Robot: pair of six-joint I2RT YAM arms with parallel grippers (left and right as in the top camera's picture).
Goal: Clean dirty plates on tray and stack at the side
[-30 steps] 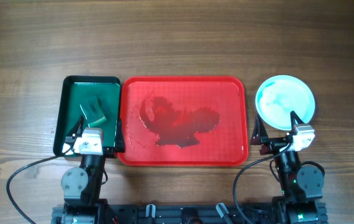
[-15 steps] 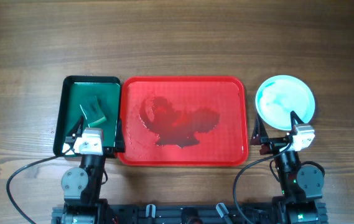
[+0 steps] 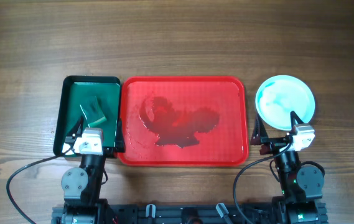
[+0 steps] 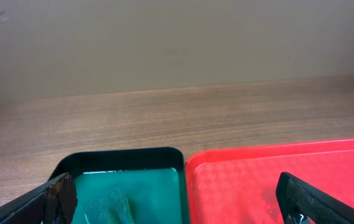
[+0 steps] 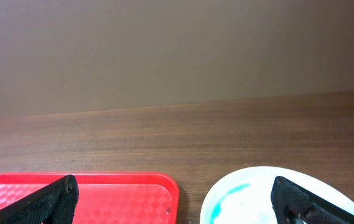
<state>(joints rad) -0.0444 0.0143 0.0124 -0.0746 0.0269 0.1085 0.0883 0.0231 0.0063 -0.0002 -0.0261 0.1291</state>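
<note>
The red tray [image 3: 226, 149] lies in the middle of the table with no plate on it, only a wet patch [image 3: 177, 121]. White plates with teal smears [image 3: 285, 102] sit as one round pile on the table right of the tray; how many are in it I cannot tell. The top plate shows in the right wrist view [image 5: 251, 199] with a teal streak. My left gripper [image 3: 94, 129] is open and empty over the near end of the dark green tray. My right gripper [image 3: 275, 127] is open and empty at the plate's near edge.
A smaller dark green tray [image 3: 71, 106] lies left of the red tray and holds a green sponge [image 3: 93, 111], also seen in the left wrist view [image 4: 111, 205]. Bare wooden table [image 3: 177, 37] lies beyond both trays.
</note>
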